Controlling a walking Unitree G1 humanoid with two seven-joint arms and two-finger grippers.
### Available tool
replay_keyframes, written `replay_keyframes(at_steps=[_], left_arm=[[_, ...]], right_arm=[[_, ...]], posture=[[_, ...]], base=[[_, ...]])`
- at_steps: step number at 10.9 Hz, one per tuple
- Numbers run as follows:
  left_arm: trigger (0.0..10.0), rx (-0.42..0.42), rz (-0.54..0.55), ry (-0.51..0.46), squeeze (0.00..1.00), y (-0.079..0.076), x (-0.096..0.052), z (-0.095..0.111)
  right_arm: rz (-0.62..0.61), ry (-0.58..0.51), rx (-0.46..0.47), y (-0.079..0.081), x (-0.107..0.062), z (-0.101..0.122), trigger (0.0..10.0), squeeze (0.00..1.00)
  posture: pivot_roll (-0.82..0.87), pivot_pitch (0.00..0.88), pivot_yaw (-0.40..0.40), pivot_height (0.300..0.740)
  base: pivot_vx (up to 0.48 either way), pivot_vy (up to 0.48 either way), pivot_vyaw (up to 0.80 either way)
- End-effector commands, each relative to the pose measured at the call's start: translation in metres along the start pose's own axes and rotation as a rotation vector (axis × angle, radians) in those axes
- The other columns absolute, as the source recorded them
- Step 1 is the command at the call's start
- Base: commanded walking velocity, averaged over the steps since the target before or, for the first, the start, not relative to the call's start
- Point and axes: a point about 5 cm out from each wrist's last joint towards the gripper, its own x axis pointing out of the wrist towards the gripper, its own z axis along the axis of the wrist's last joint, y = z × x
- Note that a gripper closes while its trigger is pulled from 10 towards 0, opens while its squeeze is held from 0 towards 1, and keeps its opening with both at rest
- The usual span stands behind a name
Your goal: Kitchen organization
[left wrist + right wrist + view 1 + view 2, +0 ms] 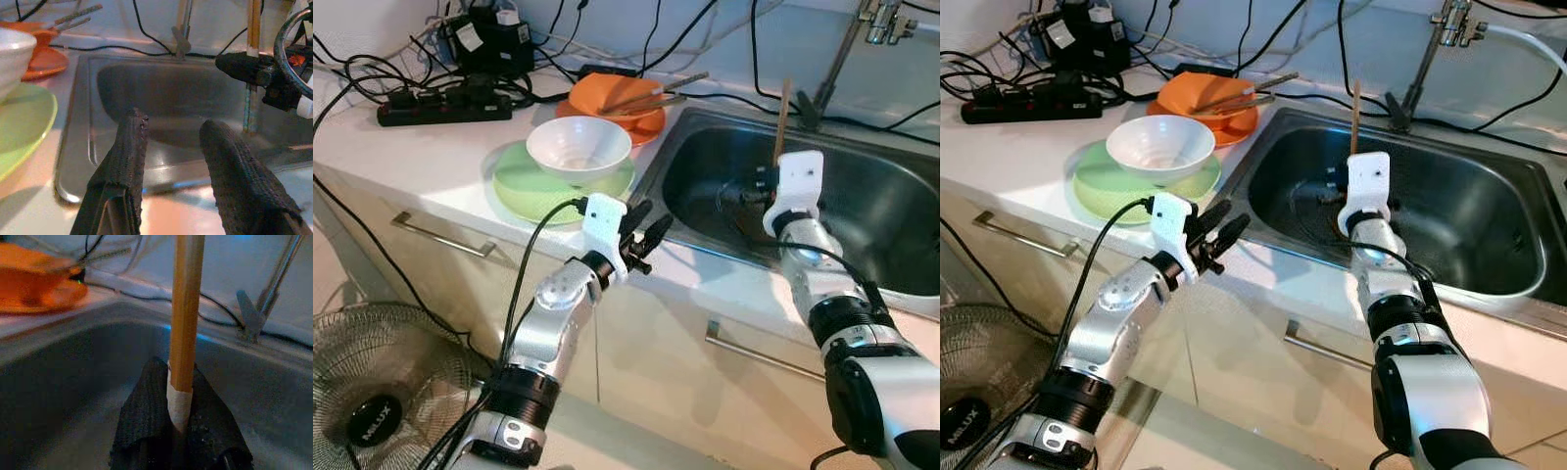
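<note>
- Wooden stick (185, 323): tan, white tape band.
- Bowl (578, 147): white, on pale green plate (524, 186).
- Dishes behind (607, 98): orange.
- Sink (881, 206): steel grey.
- Power strip (440, 106), cables: blk.
- Gripper fingers (124, 152): blk, textured.

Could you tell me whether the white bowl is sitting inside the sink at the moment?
No, the white bowl stands on the green plate on the counter, to the left of the sink.

Over the sink (891, 284) the right gripper (751, 189) holds a wooden stick (782, 122) upright; the left gripper (644, 235) hovers at the counter edge
</note>
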Motion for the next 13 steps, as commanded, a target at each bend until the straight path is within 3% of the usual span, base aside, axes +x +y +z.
replay_keyframes(at_steps=[1, 9, 10, 12, 13], left_arm=[[10.0, 0.005, -0.006, 0.033, 0.0, -0.002, -0.003, -0.011], [10.0, 0.049, -0.045, 0.086, 0.0, -0.008, -0.008, -0.025], [10.0, 0.052, -0.049, 0.088, 0.0, -0.008, -0.008, -0.025], [10.0, 0.055, -0.052, 0.091, 0.0, -0.008, -0.008, -0.025], [10.0, 0.057, -0.053, 0.093, 0.0, -0.008, -0.008, -0.025]], right_arm=[[-0.013, 0.006, 0.01, 0.0, 0.002, 0.001, 10.0, 0.0], [-0.008, 0.142, 0.029, 0.006, -0.008, -0.028, 10.0, 0.0], [-0.004, 0.152, 0.035, 0.008, -0.009, -0.031, 10.0, 0.97], [0.003, 0.157, 0.034, 0.009, -0.009, -0.032, 10.0, 0.98], [0.005, 0.163, 0.029, 0.01, -0.01, -0.033, 10.0, 0.91]], posture=[[0.21, 0.018, -0.029, 0.74], [0.22, 0.0, -0.033, 0.74], [0.22, 0.0, -0.033, 0.74], [0.22, 0.0, -0.034, 0.74], [0.23, 0.0, -0.034, 0.74]], base=[[0.0, 0.0, 0.0], [0.0, 0.0, 0.0], [0.0, 0.0, 0.0], [0.0, 0.0, 0.0], [0.0, 0.0, 0.0]])
